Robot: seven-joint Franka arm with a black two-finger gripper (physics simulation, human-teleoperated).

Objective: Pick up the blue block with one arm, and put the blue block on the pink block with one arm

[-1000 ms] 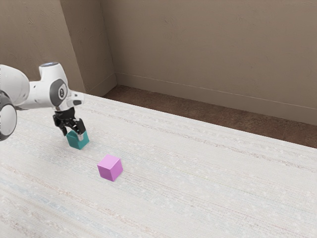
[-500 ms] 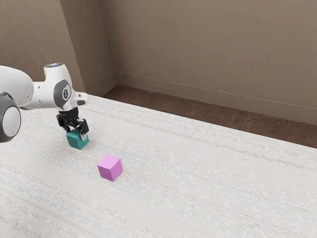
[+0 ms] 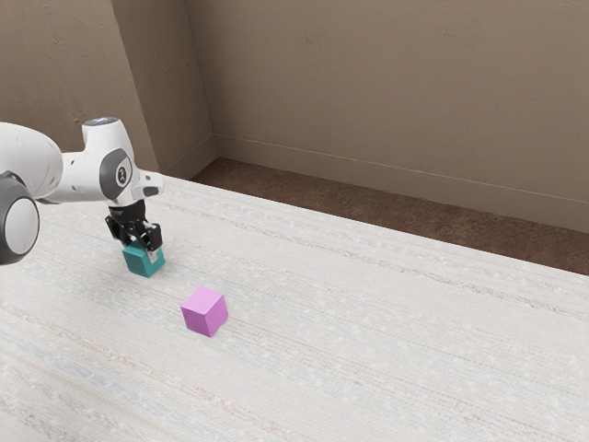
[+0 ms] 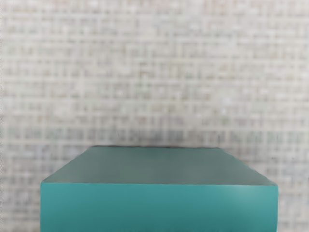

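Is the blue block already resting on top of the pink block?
No, the blue block stands on the table in the gripper, apart from the pink block.

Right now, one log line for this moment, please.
phase: grasping | gripper: shut on blue block | blue block: on table, not lifted | pink block: bare top, apart from blue block

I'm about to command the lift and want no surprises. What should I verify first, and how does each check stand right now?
1. End effector shut on blue block, one finger on each side: ok.
2. Blue block flat on the table, not tilted: ok.
3. Pink block top bare: ok.
4. Pink block apart from blue block: ok.
5. Table between the two blocks free of other things: ok.
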